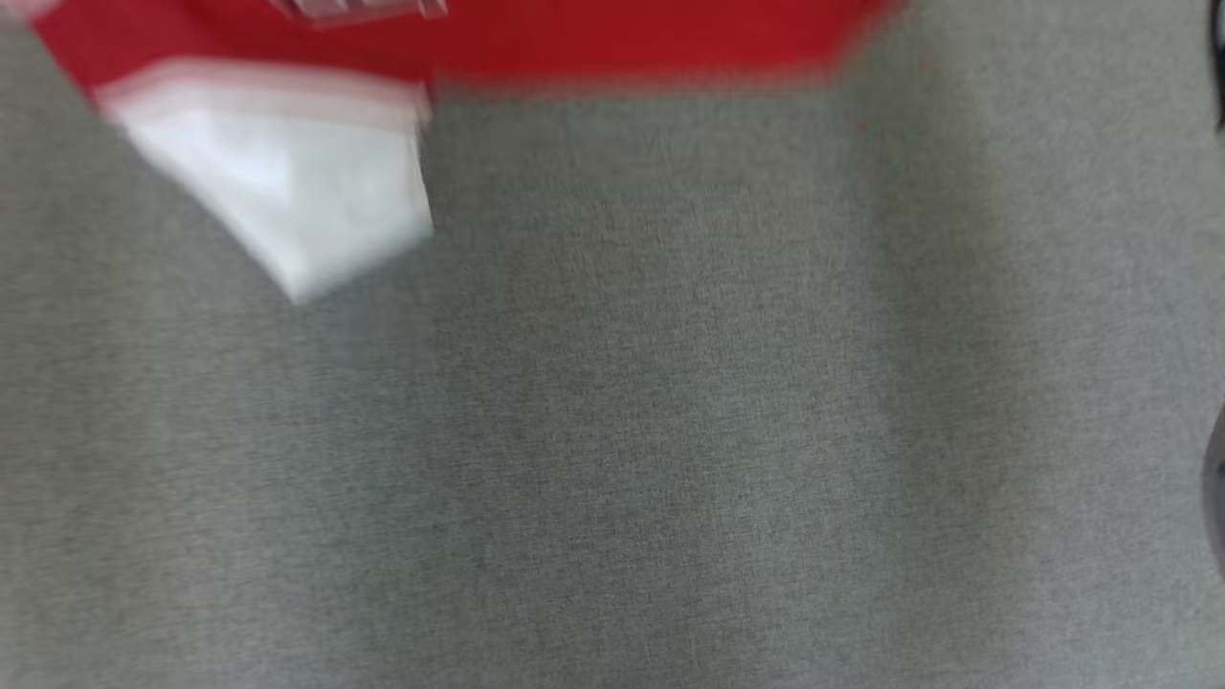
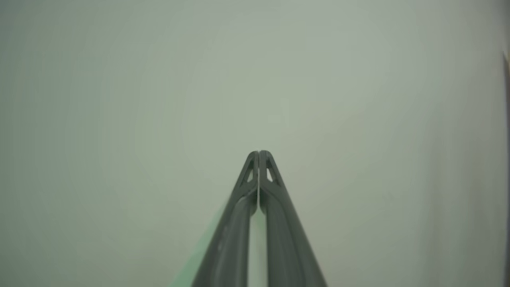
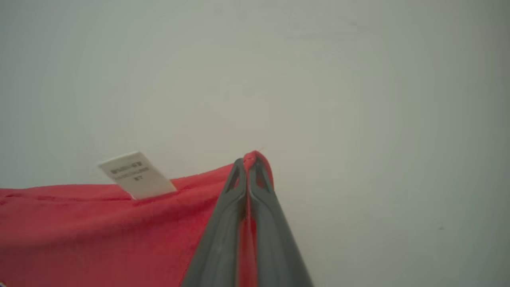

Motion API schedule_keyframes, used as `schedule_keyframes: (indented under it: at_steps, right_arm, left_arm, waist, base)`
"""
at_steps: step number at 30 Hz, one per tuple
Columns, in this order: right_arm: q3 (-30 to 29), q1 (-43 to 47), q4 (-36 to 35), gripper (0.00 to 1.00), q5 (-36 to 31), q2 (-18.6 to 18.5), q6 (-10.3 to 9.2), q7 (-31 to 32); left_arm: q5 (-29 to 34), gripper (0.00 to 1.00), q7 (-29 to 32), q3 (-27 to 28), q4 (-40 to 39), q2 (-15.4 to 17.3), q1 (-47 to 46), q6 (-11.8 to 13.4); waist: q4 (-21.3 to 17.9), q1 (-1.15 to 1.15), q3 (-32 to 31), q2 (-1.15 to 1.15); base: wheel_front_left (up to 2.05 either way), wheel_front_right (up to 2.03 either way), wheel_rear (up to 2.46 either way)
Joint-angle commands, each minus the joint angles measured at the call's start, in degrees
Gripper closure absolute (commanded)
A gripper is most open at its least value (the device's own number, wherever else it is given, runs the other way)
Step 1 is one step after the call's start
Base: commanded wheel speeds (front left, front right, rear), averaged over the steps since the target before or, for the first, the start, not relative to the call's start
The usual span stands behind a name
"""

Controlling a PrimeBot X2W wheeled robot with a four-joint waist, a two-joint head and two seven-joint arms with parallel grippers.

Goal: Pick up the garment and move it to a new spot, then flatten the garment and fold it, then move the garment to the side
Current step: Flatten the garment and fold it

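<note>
Head view: motion blur is heavy. The red garment (image 1: 593, 38) hangs along the top edge, cut off by the frame, with a white panel (image 1: 287, 182) at upper left, above a grey fabric surface (image 1: 670, 431). Left wrist view: the left hand (image 2: 259, 153) is fully closed, fingers pressed together with nothing between them. Right wrist view: the right hand (image 3: 250, 161) is clamped on the garment's raised edge, with red cloth between the fingers. The print on the white label (image 3: 135, 174) is illegible.

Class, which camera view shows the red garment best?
The right wrist view: the red garment is sharp, its edge pinched in the shut right gripper, white label visible. The head view blurs it along the top edge. The left wrist view has the shut left gripper, pale surface behind.
</note>
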Motion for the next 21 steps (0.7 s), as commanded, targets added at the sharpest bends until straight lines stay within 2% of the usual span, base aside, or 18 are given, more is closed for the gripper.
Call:
schedule_keyframes:
  at_steps: [1, 5, 9, 13, 16, 19, 21]
  right_arm:
    - [-0.3, -0.7, 0.6, 1.0, -0.4, 0.0, 0.03, -1.0]
    - [-0.5, -6.0, 4.8, 1.0, -4.1, -0.8, 0.03, -7.8]
    - [1.0, -6.8, 8.2, 1.0, -6.3, -2.9, 0.03, -11.2]
    - [5.7, -3.4, 11.6, 1.0, -8.6, -5.5, 0.03, -11.7]
    - [9.9, 1.1, 14.6, 1.0, -7.6, -5.5, 0.03, -12.2]
    - [13.9, 5.8, 16.8, 1.0, -5.0, -5.4, 0.03, -12.8]
    - [16.1, 8.9, 17.4, 1.0, -3.2, -6.7, 0.03, -12.7]
  left_arm:
    - [0.4, 1.0, -0.8, -0.1, 0.4, -0.1, -0.9, -0.5]
    - [0.0, 1.0, -7.6, -0.3, 1.8, -2.1, -8.1, -4.5]
    - [-1.1, 1.0, -11.2, -2.4, 0.8, -2.5, -7.6, -6.2]
    - [-3.4, 1.0, -12.6, -3.6, 1.4, -4.5, 2.3, -6.6]
    - [-3.0, 1.0, -12.7, -3.9, 1.0, -5.3, 13.5, -6.4]
    - [-3.9, 1.0, -12.7, 1.0, -1.3, -9.6, 25.6, -6.4]
    - [-4.0, 1.0, -12.7, 3.9, -3.1, -13.0, 33.1, -6.5]
  waist:
    - [-1.4, -0.02, 4.0, -0.02]
    - [-1.1, -0.02, 4.2, -0.02]
    - [-0.4, -0.02, 5.5, -0.02]
    - [0.9, -0.02, 6.9, -0.02]
    - [1.0, -0.02, 7.0, -0.02]
    - [1.3, -0.02, 5.7, -0.02]
    - [2.1, -0.02, 4.5, -0.02]
  base:
    - [0.0, 0.0, 0.0]
    - [0.0, 0.0, 0.0]
    - [0.0, 0.0, 0.0]
    - [0.0, 0.0, 0.0]
    - [0.0, 0.0, 0.0]
    - [0.0, 0.0, 0.0]
    - [0.0, 0.0, 0.0]
